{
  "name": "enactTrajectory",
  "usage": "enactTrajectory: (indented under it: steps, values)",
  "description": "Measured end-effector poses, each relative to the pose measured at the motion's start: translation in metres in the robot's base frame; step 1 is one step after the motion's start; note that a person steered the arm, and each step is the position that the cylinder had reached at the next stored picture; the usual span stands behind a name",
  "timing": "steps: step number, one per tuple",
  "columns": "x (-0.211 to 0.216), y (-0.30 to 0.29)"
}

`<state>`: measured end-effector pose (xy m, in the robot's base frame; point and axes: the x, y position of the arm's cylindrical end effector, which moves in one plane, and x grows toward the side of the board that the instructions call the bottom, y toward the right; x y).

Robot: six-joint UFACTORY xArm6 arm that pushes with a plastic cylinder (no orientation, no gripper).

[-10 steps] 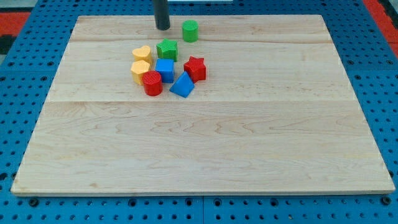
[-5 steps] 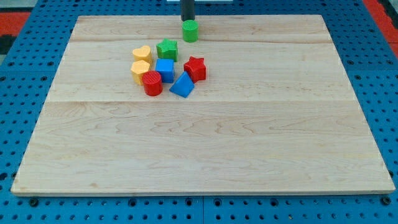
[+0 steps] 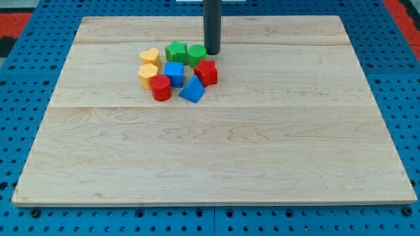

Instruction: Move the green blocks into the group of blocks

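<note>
My tip (image 3: 212,52) stands just to the right of the green cylinder (image 3: 196,54), close to or touching it. The green cylinder sits next to the green star (image 3: 175,51), above the red star (image 3: 206,72). Below them lie the blue cube (image 3: 174,73), the blue triangular block (image 3: 193,90), the red cylinder (image 3: 160,87), the yellow heart (image 3: 149,56) and the yellow hexagon (image 3: 148,73). All blocks form one tight cluster in the upper middle of the wooden board (image 3: 216,151).
The board lies on a blue pegboard surface (image 3: 20,98). A red area (image 3: 403,10) shows at the view's top right corner.
My tip moved right from beside the green cylinder's left to behind it, then came forward on its right. The green cylinder slid down and left against the green star and red star.
</note>
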<state>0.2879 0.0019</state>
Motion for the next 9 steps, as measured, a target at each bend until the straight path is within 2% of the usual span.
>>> enactTrajectory:
  steps: [1,2,4,5,6,8,9]
  values:
    - [-0.019,-0.01]
    - [-0.009,-0.027]
    - [0.0,-0.024]
    - [-0.034,-0.045]
    - [-0.049,-0.049]
    - [-0.01,-0.069]
    - [-0.006,-0.076]
